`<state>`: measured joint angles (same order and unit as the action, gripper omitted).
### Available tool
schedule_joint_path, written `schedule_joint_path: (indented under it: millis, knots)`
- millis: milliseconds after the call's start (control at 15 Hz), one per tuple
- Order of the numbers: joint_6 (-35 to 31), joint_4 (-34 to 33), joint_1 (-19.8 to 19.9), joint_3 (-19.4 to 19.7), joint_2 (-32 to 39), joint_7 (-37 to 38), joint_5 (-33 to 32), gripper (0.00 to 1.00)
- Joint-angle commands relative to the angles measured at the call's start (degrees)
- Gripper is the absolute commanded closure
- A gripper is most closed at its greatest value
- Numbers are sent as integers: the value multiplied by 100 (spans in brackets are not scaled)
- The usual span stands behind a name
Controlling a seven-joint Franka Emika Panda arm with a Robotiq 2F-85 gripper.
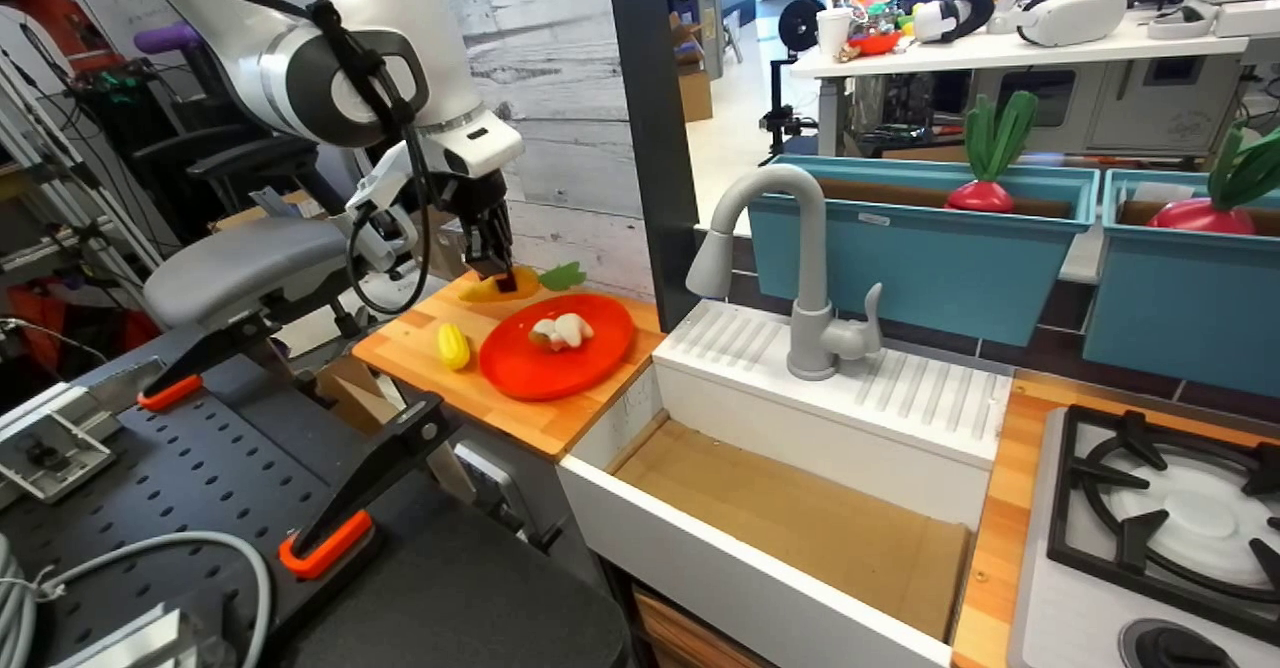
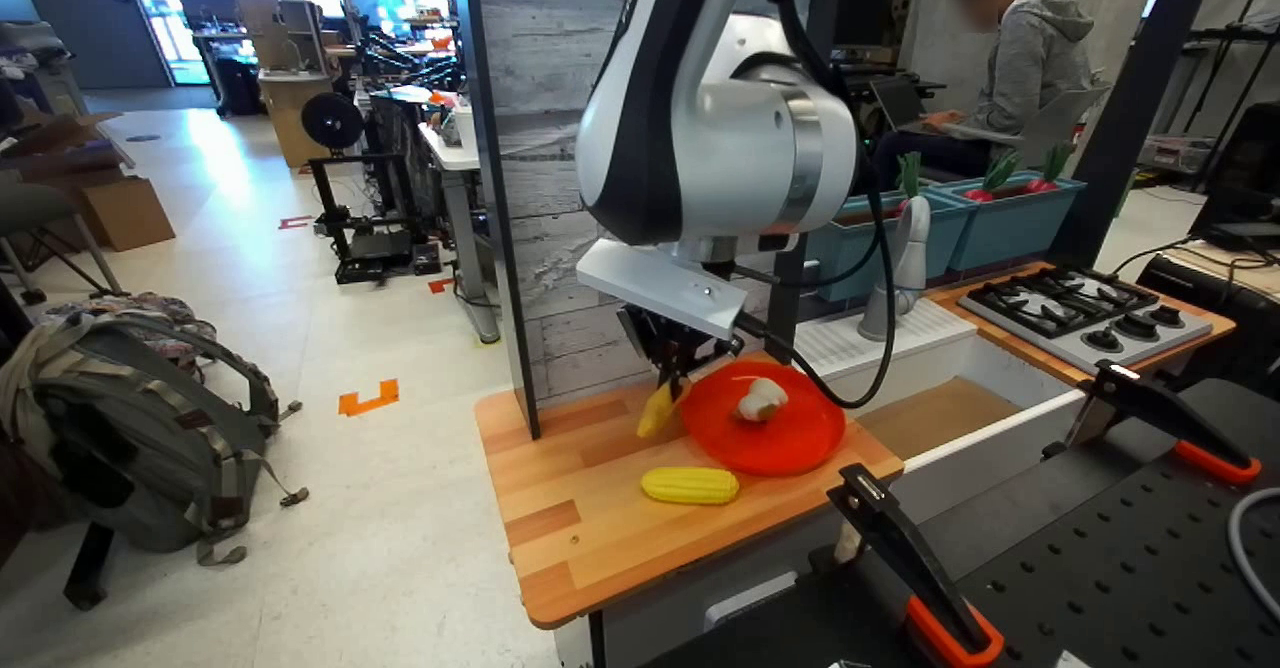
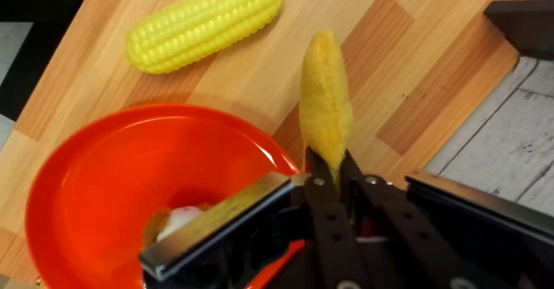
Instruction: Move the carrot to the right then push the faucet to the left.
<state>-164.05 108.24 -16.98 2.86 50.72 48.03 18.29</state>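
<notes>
The carrot is a yellow-orange plush with green leaves. It shows in both exterior views and in the wrist view. My gripper points down with its fingers closed around the carrot's middle. The leaves show only in an exterior view; the gripper hides them in the wrist view. I cannot tell whether the carrot touches the wooden board. The grey faucet stands behind the sink, its spout arched toward the board side in an exterior view. It is out of the wrist view.
A red plate holding a white and brown item sits beside the carrot. A yellow corn cob lies on the board. A wood-panel wall rises behind. The white sink adjoins the board.
</notes>
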Motion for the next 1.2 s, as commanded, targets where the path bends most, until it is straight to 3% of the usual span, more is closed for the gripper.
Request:
schedule_joint_path:
  millis: [0,467,533,667,1133]
  knots:
    - [35,-147,-160,160,158,291,-75,98]
    - [170,-315,-409,247,335,422,-228,98]
    - [238,-342,-434,264,347,439,-245,66]
    - [338,-384,-435,251,358,425,-264,58]
    - [787,-320,-259,66,160,229,-287,7]
